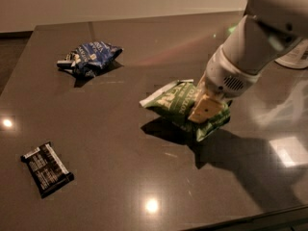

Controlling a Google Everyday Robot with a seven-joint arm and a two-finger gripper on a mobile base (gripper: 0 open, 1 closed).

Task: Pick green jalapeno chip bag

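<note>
The green jalapeno chip bag (169, 101) is a crinkly light-green packet with white lettering, at the middle right of the dark table (120, 186). My gripper (204, 109) comes down from the white arm at the upper right and is shut on the bag's right half. A tan finger (201, 108) lies across the front of the bag. The bag is tilted and a dark shadow lies under its left end, so it sits slightly off the tabletop.
A dark blue chip bag (91, 57) lies at the back left. A flat black wrapped bar (46, 168) lies at the front left. A white round object (297, 57) sits at the right edge. The table's front edge runs along the bottom right.
</note>
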